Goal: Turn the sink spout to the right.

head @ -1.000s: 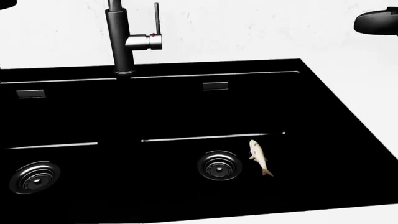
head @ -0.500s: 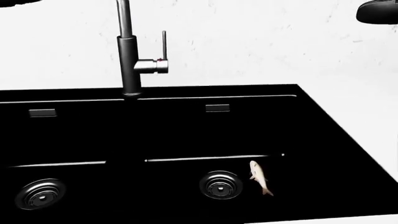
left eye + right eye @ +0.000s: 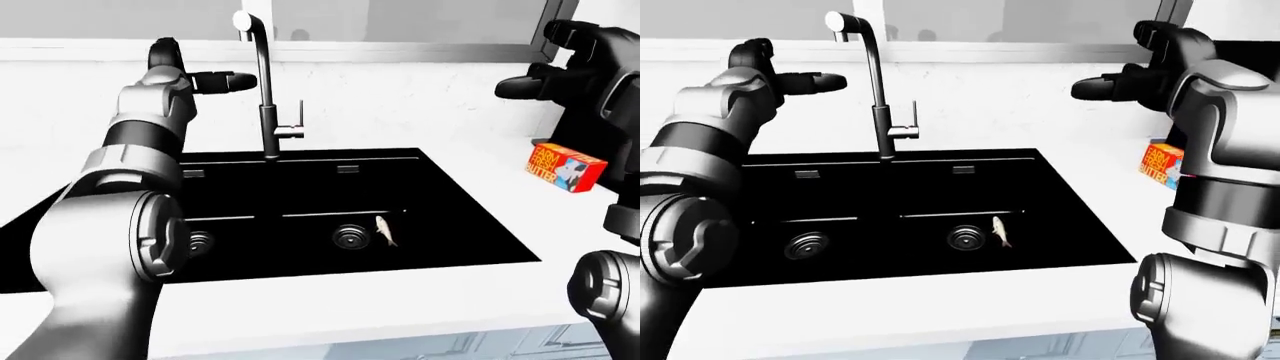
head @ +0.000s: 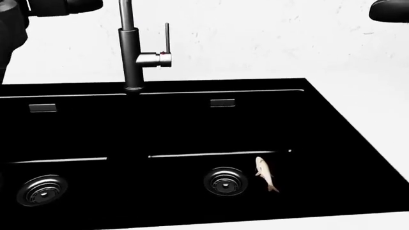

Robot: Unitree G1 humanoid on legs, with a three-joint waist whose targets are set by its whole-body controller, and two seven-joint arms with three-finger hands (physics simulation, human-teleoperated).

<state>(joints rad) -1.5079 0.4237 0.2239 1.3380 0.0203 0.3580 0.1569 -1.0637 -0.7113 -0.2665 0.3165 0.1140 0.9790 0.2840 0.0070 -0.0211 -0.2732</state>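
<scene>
The dark grey sink spout point(image 3: 264, 82) rises from the sink's far rim as a tall pipe, and its top bend point(image 3: 840, 21) points left. Its lever handle point(image 4: 166, 38) stands upright on the right of the faucet body point(image 4: 132, 57). My left hand point(image 3: 235, 81) is open at mid height of the pipe, just left of it, with the fingers point(image 3: 820, 81) pointing at it and a small gap between. My right hand point(image 3: 1105, 86) is open, held high at the right, far from the spout.
The black double-basin sink point(image 3: 450, 225) has a drain in each basin. A small pale fish point(image 4: 266, 173) lies beside the right drain point(image 4: 225, 182). A red butter box point(image 3: 563, 166) stands on the white counter at the right. A window ledge runs behind the faucet.
The head view has shifted: the picture first moved down, then slightly back up. My left hand has come into its top left corner, closer to the spout.
</scene>
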